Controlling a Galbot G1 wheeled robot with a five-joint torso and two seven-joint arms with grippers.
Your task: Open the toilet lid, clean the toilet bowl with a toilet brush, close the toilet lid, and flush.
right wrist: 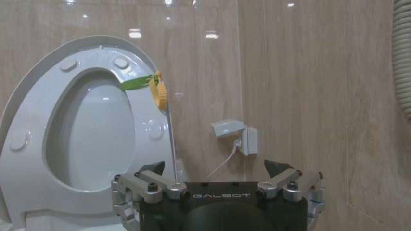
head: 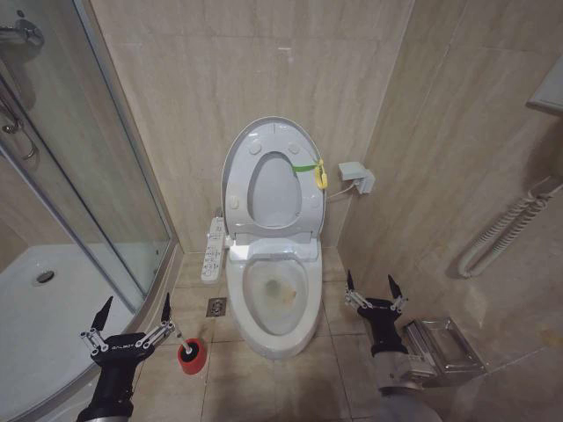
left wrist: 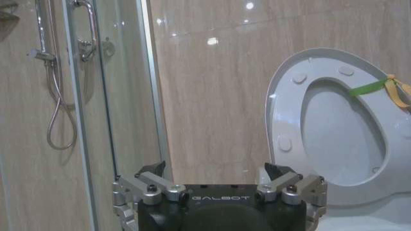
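The toilet lid (head: 271, 176) stands raised against the back wall, round bumpers facing me and a yellow-green tag (head: 318, 171) at its edge. Below it the toilet bowl (head: 274, 299) lies uncovered, with brownish stains inside. On the floor to the bowl's left, the toilet brush (head: 182, 343) sits in its red holder cup (head: 191, 356); the bristle head is hidden in the cup. My left gripper (head: 136, 303) hangs open just left of the holder, holding nothing. To the right of the bowl my right gripper (head: 371, 281) is open and holds nothing. Both wrist views face the raised lid (left wrist: 334, 125) (right wrist: 83, 125) over open fingers (left wrist: 154, 180) (right wrist: 151, 180).
A glass shower enclosure (head: 88, 176) and its white tray (head: 44, 308) fill the left side. A control panel (head: 213, 251) juts from the toilet's left; a floor drain (head: 216, 306) lies beside it. A wall box (head: 356, 176), a white hose (head: 501, 233) and a metal holder (head: 444, 347) line the right wall.
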